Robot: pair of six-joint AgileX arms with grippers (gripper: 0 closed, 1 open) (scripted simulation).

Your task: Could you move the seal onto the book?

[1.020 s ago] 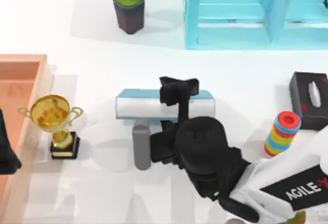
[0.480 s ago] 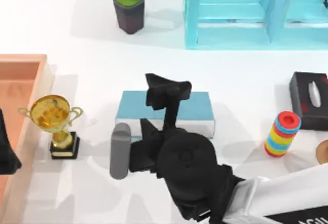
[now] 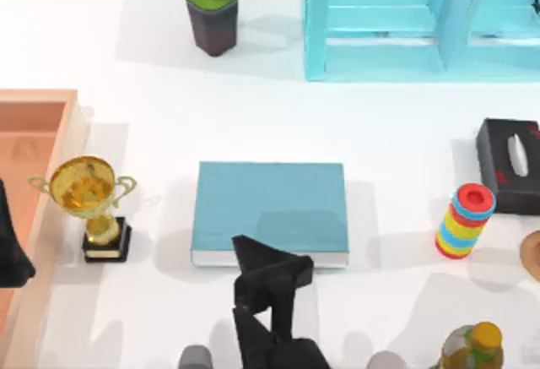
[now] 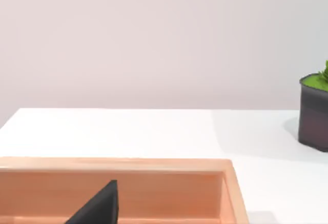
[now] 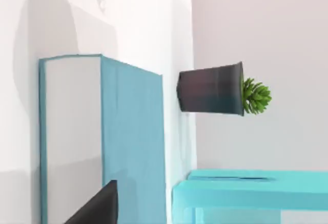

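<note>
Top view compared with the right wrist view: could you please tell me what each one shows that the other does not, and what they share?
Top view's extras: gold trophy on a black base, orange wooden tray, black tissue box, stack of coloured rings, the right gripper hovering at the book's near edge, and the parked left arm at the table's left edge. Right wrist view's extra: the pale wall behind the table. Shared: flat teal-blue book, potted green succulent, light-blue shelf frame.

book (image 3: 270, 208): matt teal cover | trophy (image 3: 84, 187): glossy gold metal
</note>
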